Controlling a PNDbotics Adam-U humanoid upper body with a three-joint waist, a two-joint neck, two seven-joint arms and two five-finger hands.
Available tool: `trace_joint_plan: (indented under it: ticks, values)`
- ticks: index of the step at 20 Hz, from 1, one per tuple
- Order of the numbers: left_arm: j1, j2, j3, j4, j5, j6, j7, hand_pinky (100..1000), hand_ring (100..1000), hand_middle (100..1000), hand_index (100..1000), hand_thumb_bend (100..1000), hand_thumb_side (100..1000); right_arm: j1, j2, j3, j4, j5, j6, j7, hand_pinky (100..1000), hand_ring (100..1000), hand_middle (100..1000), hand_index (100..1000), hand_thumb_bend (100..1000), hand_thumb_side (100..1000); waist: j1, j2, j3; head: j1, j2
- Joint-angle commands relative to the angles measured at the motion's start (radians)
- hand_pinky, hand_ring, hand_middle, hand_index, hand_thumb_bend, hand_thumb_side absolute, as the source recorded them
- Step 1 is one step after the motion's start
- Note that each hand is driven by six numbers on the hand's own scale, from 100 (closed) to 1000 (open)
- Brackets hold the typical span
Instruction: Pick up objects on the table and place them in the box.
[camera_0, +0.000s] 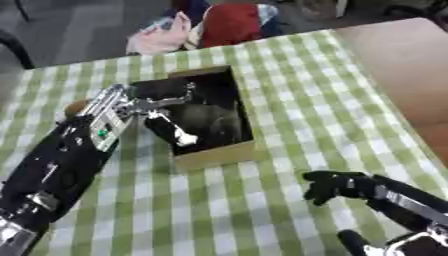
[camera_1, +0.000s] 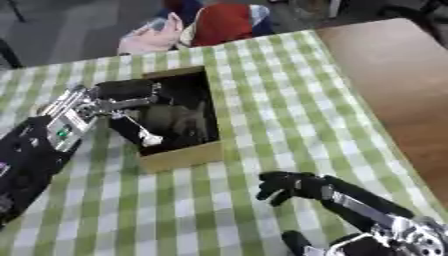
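- Robot hand on the left (camera_0: 166, 107) reaches over the near-left part of the open brown cardboard box (camera_0: 219, 155), its dark fingers hanging down inside; whether they pinch anything I cannot tell, though a small white shape shows at the tip of one finger.
- Largest in view is the desk under a green-and-white checked cloth (camera_0: 289, 90), with the box standing near its middle, its dark inside holding something grey that is hard to make out.
- Right robot hand (camera_0: 332, 185) hovers low over the cloth near the lower right, black fingers spread open, holding nothing, well apart from the box.
- A small brownish round thing (camera_0: 76, 107) lies on the cloth just left of the left arm, partly hidden.
- Judged from this, the placing step is in hand: the left robot hand looks to be over the drop point. Next calls for letting go if anything is held, lifting clear of the box wall, then reaching for the brownish thing.
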Motion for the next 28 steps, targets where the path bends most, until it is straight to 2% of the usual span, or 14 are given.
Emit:
trace_joint_plan:
  ticks: [1,3,5,7,9,12,13,15,23,28]
  values:
    - [-0.010,0.024,0.000,-0.031,0.008,-0.034,-0.042,703,627,652,838,179,673,-0.006,-0.017,-0.002,-0.006,0.003,-0.004,0.008,768,1000,787,926,124,363,-0.007,-0.016,0.005,-0.003,-0.010]
    - [-0.008,0.033,0.001,-0.051,0.030,-0.042,-0.057,723,651,685,847,302,776,-0.006,-0.015,-0.005,-0.006,-0.002,-0.003,0.004,767,1000,786,926,125,356,-0.009,-0.018,0.010,-0.006,-0.010]
    - [-0.009,0.049,-0.001,-0.086,0.060,-0.048,-0.071,745,689,715,857,382,836,-0.005,-0.016,-0.009,-0.007,-0.005,-0.002,-0.003,767,1000,786,926,125,354,-0.011,-0.020,0.016,-0.010,-0.009]
    - [-0.009,0.068,-0.006,-0.127,0.089,-0.050,-0.088,764,724,748,867,440,876,-0.004,-0.016,-0.011,-0.007,-0.007,-0.001,-0.007,767,1000,786,926,125,354,-0.013,-0.022,0.021,-0.014,-0.008]
    - [-0.008,0.084,-0.011,-0.166,0.118,-0.049,-0.108,769,739,762,866,454,875,-0.003,-0.016,-0.013,-0.008,-0.008,0.000,-0.009,767,1000,786,926,124,354,-0.014,-0.024,0.026,-0.017,-0.007]
    - [-0.008,0.096,-0.017,-0.202,0.145,-0.038,-0.134,757,721,754,863,394,792,-0.002,-0.017,-0.013,-0.008,-0.008,0.001,-0.011,767,1000,786,926,124,353,-0.016,-0.025,0.031,-0.020,-0.006]
    - [-0.008,0.094,-0.017,-0.203,0.149,-0.031,-0.137,750,711,745,856,343,738,-0.003,-0.016,-0.013,-0.008,-0.009,0.001,-0.011,767,1000,786,926,123,352,-0.017,-0.025,0.031,-0.021,-0.007]
    - [-0.009,0.088,-0.016,-0.196,0.148,-0.017,-0.136,744,703,738,851,294,698,-0.005,-0.016,-0.012,-0.009,-0.011,0.001,-0.011,767,1000,786,926,123,353,-0.017,-0.025,0.028,-0.021,-0.008]
    - [-0.006,0.088,0.011,-0.173,0.148,0.013,-0.097,738,683,722,840,247,710,-0.002,-0.014,-0.015,-0.008,-0.011,0.003,-0.014,767,1000,786,927,122,365,-0.018,-0.026,0.030,-0.025,-0.009]
    - [0.004,0.147,0.063,-0.183,0.174,0.049,-0.054,735,678,717,838,265,637,0.003,-0.015,-0.019,-0.005,-0.008,0.003,-0.017,767,1000,786,927,124,364,-0.020,-0.029,0.045,-0.031,-0.008]
